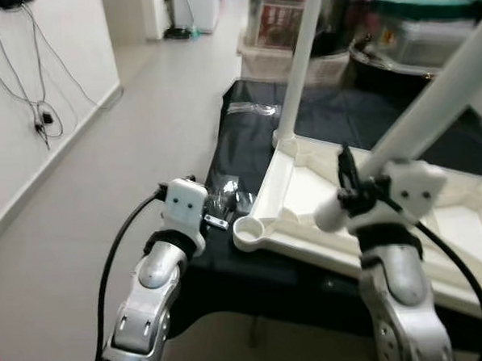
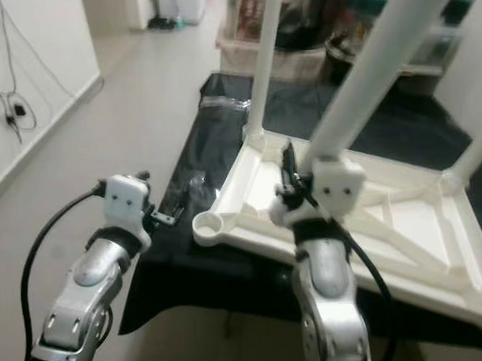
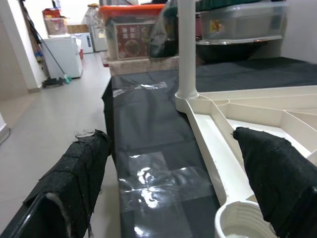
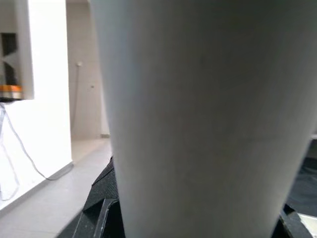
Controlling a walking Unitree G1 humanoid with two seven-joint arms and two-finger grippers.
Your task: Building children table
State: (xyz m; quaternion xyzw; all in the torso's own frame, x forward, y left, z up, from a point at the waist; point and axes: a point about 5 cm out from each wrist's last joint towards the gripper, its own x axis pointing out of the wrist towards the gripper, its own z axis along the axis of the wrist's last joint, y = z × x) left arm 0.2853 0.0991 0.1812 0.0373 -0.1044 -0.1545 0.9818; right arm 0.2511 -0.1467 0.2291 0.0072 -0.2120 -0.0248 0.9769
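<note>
Upturned white plastic table top (image 1: 306, 197) carries 2 legs; my right gripper (image 2: 306, 195) clamps a loose white leg (image 2: 372, 68), left gripper (image 3: 173, 188) gaping, empty.

Showing two silver arms, each ending in a white boxy wrist block dotted with small dark screw holes. Carrying a black ribbed collar between block and rounded grey forearm shell on the left arm (image 1: 154, 294) and the right arm (image 1: 400, 289) alike. Trailing a thick black cable in a loop off each wrist. Wearing frayed black fabric padding over the left gripper (image 3: 188, 188) fingers (image 3: 81, 173). Bearing slotted vents low on the left forearm.
</note>
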